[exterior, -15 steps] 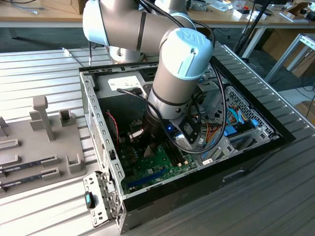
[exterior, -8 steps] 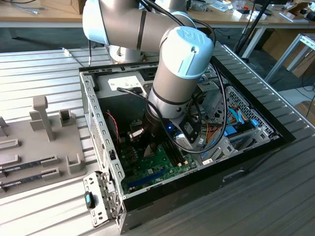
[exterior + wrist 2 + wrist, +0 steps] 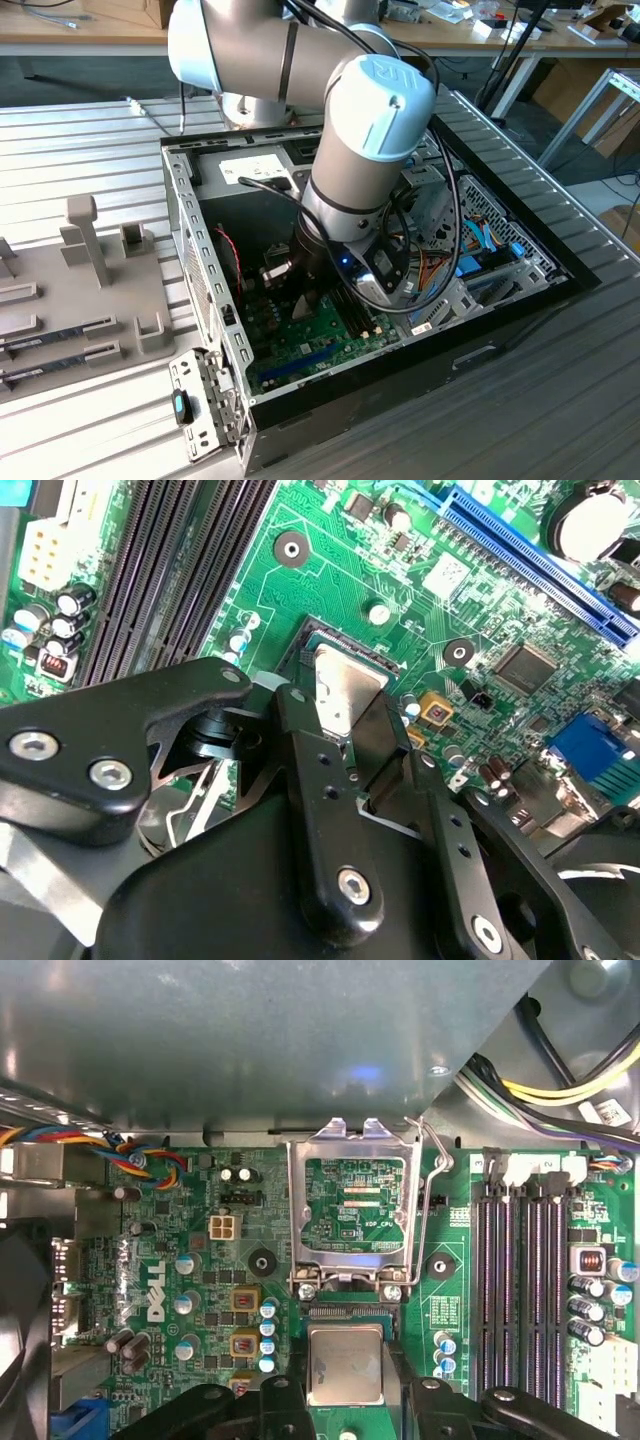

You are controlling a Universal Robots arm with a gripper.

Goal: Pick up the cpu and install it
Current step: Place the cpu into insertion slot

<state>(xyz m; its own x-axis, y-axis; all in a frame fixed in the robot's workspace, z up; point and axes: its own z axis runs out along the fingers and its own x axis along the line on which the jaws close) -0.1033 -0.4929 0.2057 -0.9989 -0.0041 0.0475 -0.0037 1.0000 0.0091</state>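
Observation:
The cpu, a silvery square plate with a thin green rim, sits low over the socket on the green motherboard. In both wrist views my gripper has its black fingers pressed to the chip's two opposite edges. The same cpu shows in the second wrist view between the black fingers. Whether the chip is fully seated I cannot tell. In the exterior view my arm reaches down into the open computer case, hiding the chip.
The metal socket frame stands flipped up beside the cpu, its lever raised. Black memory slots and bundled wires flank the socket. A grey fixture plate with memory sticks lies at the exterior view's left.

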